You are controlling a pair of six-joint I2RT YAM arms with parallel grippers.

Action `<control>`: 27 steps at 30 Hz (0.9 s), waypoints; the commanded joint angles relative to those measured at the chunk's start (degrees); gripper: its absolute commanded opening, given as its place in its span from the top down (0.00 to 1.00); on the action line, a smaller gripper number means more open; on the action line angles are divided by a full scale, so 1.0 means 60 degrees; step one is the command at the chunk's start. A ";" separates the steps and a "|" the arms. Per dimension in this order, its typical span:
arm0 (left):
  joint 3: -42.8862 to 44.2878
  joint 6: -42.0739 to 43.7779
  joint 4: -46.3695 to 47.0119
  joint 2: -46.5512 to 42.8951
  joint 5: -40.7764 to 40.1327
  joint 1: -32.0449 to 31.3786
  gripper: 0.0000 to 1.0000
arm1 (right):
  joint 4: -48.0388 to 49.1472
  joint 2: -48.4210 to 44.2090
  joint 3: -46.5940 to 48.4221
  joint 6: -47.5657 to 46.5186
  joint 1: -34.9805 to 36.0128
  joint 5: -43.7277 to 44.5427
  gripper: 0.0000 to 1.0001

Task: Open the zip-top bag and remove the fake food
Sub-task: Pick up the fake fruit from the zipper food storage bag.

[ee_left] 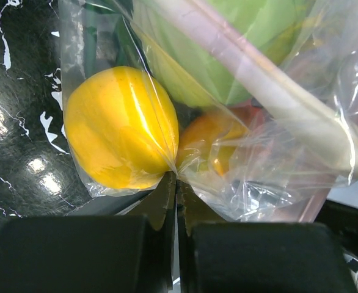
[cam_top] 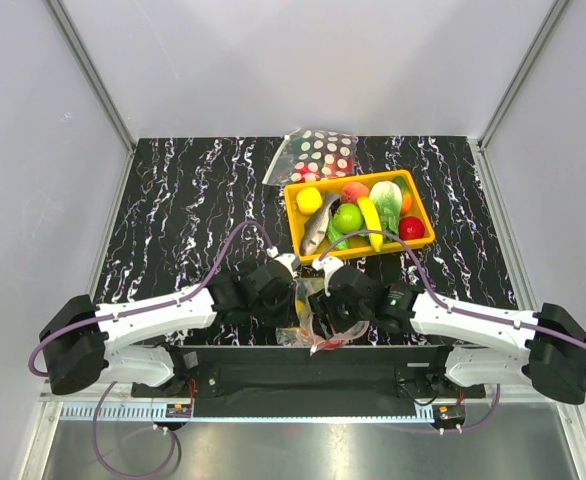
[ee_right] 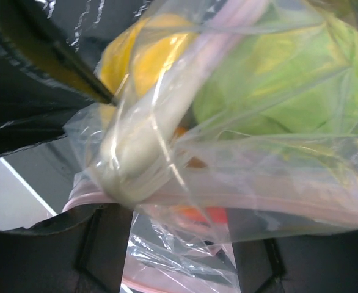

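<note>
The zip-top bag (cam_top: 320,328) lies crumpled near the table's front edge, between both arms. My left gripper (ee_left: 176,180) is shut on a fold of its clear film, right beside a yellow fruit (ee_left: 119,127) inside the bag. Also inside are a green piece (ee_left: 240,43), an orange piece (ee_left: 212,139) and a pale stalk (ee_left: 270,91). My right gripper (ee_right: 182,256) stands open, its dark fingers (ee_right: 102,250) set wide apart with loose film and the pink zip strip (ee_right: 270,201) lying between them. In the top view, the left gripper (cam_top: 289,292) and right gripper (cam_top: 327,292) face each other over the bag.
A yellow tray (cam_top: 295,222) behind the grippers holds several more fake food pieces. A bag with large polka dots (cam_top: 318,152) lies at the table's far edge. The table's front edge runs just under the zip-top bag.
</note>
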 commanded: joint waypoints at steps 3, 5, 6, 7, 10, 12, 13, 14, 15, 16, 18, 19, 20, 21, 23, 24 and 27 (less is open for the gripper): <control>0.0146 0.0157 -0.0059 -0.0199 -0.0120 0.0007 1.00 | 0.0144 -0.0176 -0.0194 0.0802 0.0074 0.0966 0.34; 0.0058 0.0143 -0.0250 -0.0359 -0.0179 0.0007 1.00 | 0.0116 -0.0628 -0.0238 0.1050 0.0088 0.0922 0.34; -0.0029 0.0143 -0.0294 -0.0404 -0.0193 0.0007 1.00 | 0.0000 -0.0791 -0.0224 0.1124 0.0074 0.1096 0.34; -0.0103 0.0085 -0.0294 -0.0462 -0.0193 0.0007 1.00 | -0.0118 -0.0952 -0.0209 0.1198 0.0074 0.1243 0.34; -0.0250 0.0040 -0.0294 -0.0624 -0.0164 0.0007 1.00 | -0.0615 -0.1713 -0.0209 0.1578 0.0074 0.1975 0.34; -0.0265 0.0040 -0.0294 -0.0639 -0.0150 0.0007 1.00 | -0.0777 -0.2197 -0.0209 0.1798 0.0074 0.2617 0.34; -0.0265 0.0069 -0.0309 -0.0624 -0.0135 0.0007 1.00 | -0.0952 -0.2315 -0.0209 0.1843 0.0059 0.2781 0.34; -0.0265 0.0098 -0.0323 -0.0609 -0.0135 0.0007 1.00 | -0.0997 -0.2461 -0.0209 0.1887 0.0074 0.2928 0.34; -0.0236 0.0113 -0.0338 -0.0595 -0.0135 0.0007 1.00 | -0.0998 -0.2477 -0.0223 0.1858 0.0059 0.2987 0.34; -0.0192 0.0113 -0.0353 -0.0566 -0.0091 0.0007 1.00 | -0.0983 -0.2433 -0.0253 0.1814 0.0074 0.2959 0.34; -0.0119 0.0157 -0.0367 -0.0580 -0.0105 0.0007 1.00 | -0.0983 -0.2010 -0.0224 0.1755 0.0074 0.2828 0.35; -0.0089 0.0172 -0.0368 -0.0565 -0.0120 0.0007 1.00 | -0.0911 -0.1631 -0.0224 0.1741 0.0059 0.2769 0.35; -0.0060 0.0172 -0.0368 -0.0551 -0.0135 0.0007 1.00 | -0.0837 -0.1468 -0.0224 0.1595 0.0059 0.2695 0.35; 0.0013 0.0186 -0.0382 -0.0536 -0.0135 0.0007 1.00 | -0.0750 -0.1292 -0.0224 0.1536 0.0059 0.2608 0.36; 0.0058 0.0201 -0.0397 -0.0492 -0.0120 0.0007 1.00 | -0.0530 -0.0883 -0.0165 0.1317 0.0074 0.2505 0.36; 0.0101 0.0201 -0.0382 -0.0478 -0.0135 0.0007 1.00 | -0.0485 -0.0750 -0.0136 0.1258 0.0074 0.2388 0.37; 0.0116 0.0186 -0.0382 -0.0507 -0.0179 0.0007 1.00 | -0.0353 -0.0324 -0.0004 0.1067 0.0074 0.2067 0.38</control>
